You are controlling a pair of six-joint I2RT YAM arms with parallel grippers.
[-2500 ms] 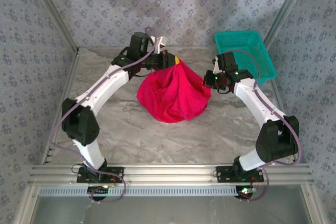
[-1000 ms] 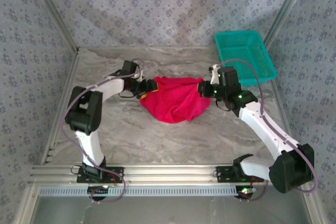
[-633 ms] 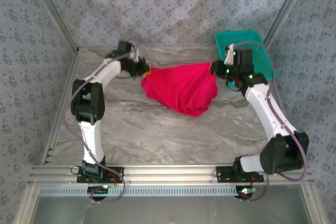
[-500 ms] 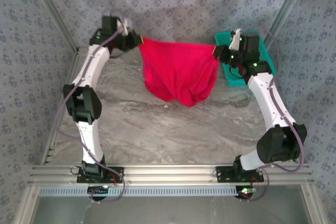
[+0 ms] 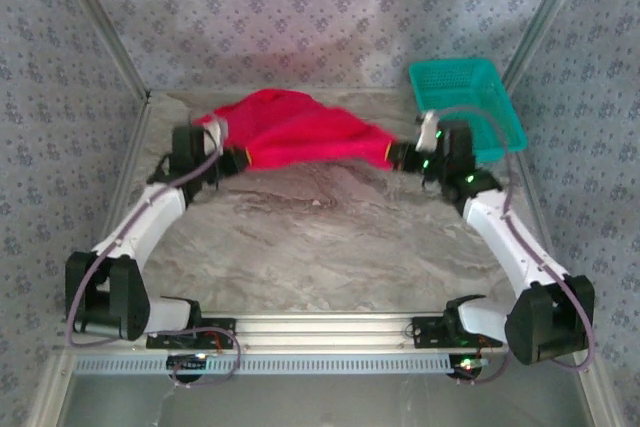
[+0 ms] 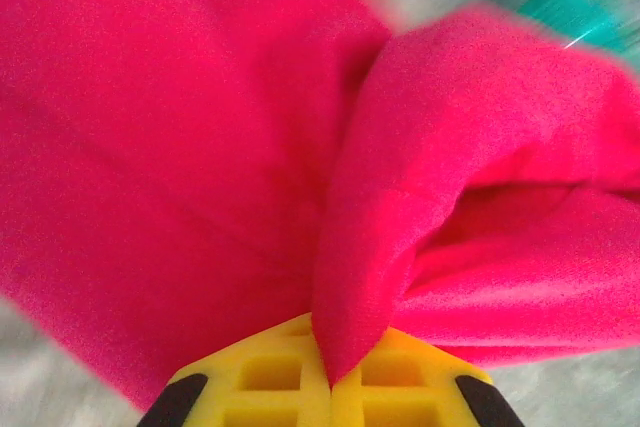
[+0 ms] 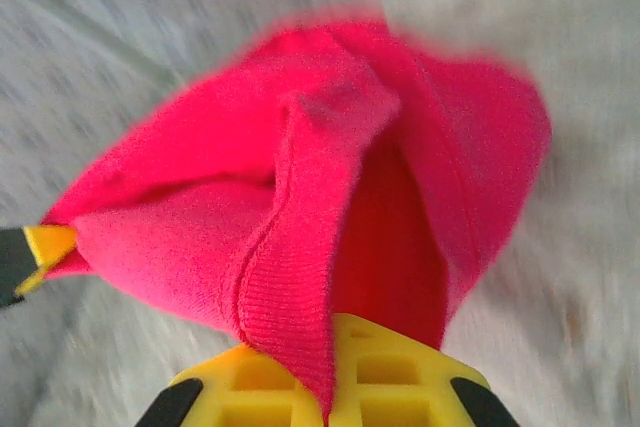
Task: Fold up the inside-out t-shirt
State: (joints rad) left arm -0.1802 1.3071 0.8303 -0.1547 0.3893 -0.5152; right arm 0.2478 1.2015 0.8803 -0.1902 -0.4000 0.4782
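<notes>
Fingers [image 6: 240, 392] of the left gripper [image 6: 330, 387] are pressed together, clamped on a pinch of the t-shirt [image 5: 300, 132], which rises from between the yellow pads toward 12 o'clock in the left wrist view. The right gripper [image 7: 335, 372] is likewise clamped on a ribbed edge of the same cloth, and the red fabric bulges away from it toward 12 o'clock. In the top view the t-shirt is stretched between the two grippers, the left at its 9 o'clock end and the right at its 3 o'clock end. Its near edge runs almost straight from one to the other, and the bulk billows toward 12 o'clock. It is blurred in all views. A shadow lies on the table [image 5: 320, 247] just toward 6 o'clock of the cloth; whether any part touches the surface cannot be told. The garment sits over the far half of the table. The teal basket [image 5: 470, 97] stands at 2 o'clock of the t-shirt, near the right gripper and apart from the cloth.
</notes>
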